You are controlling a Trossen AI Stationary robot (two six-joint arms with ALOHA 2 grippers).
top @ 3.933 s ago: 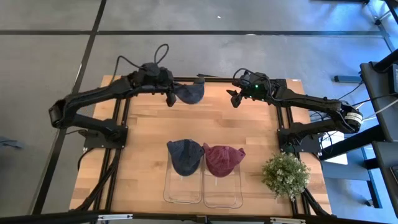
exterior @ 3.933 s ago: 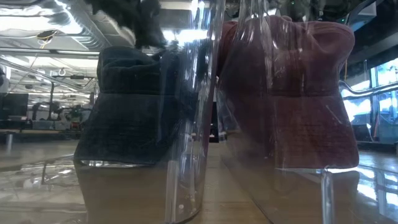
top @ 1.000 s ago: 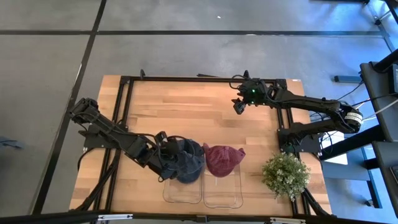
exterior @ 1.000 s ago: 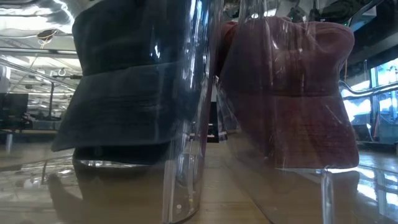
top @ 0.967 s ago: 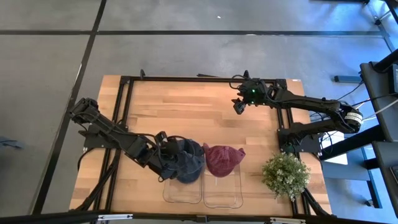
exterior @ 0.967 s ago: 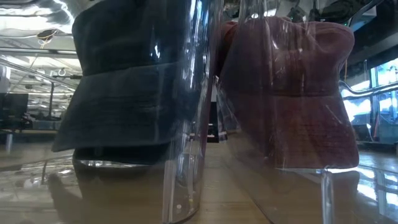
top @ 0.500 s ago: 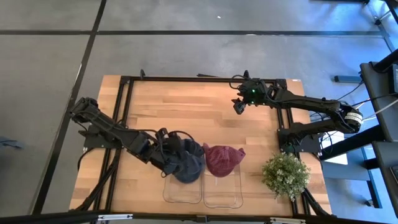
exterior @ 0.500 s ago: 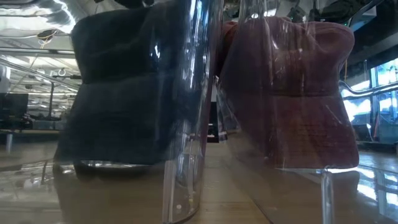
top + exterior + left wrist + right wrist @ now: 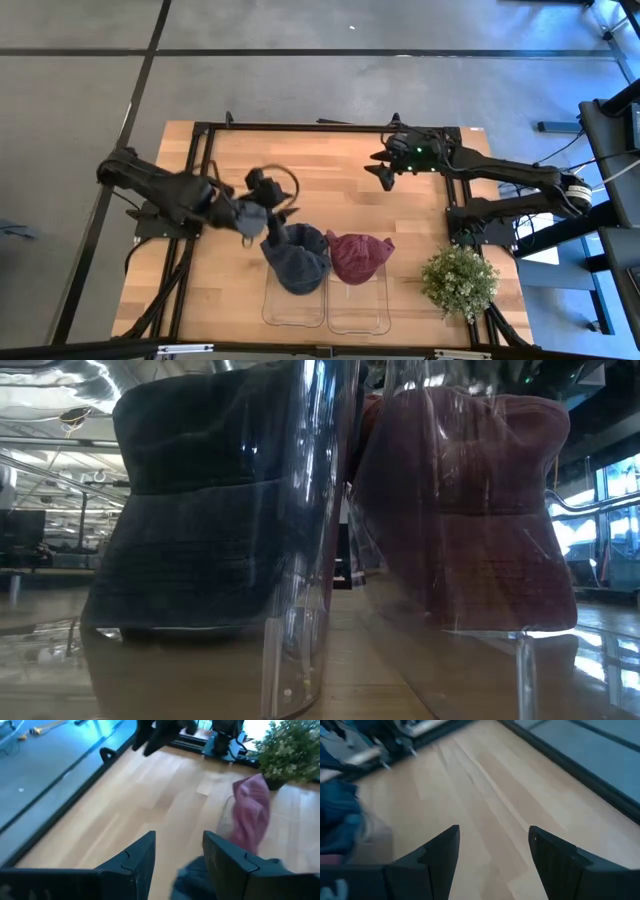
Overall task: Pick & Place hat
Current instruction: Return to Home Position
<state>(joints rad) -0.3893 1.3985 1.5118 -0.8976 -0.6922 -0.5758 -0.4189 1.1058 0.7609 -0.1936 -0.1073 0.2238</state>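
The left arm has lifted clear of the left transparent plastic bin; 0.5 s earlier it reached down over the dark blue fabric cap. The left jaws now stand moderately apart and empty, just beside that cap, above the wooden table. The blue cap sits in the left bin's far end. The red fabric cap sits likewise in the right transparent bin. The right arm moves over the table short of its far edge, right jaws wide and empty. Judgement: placement is complete; only retraction to home remains.
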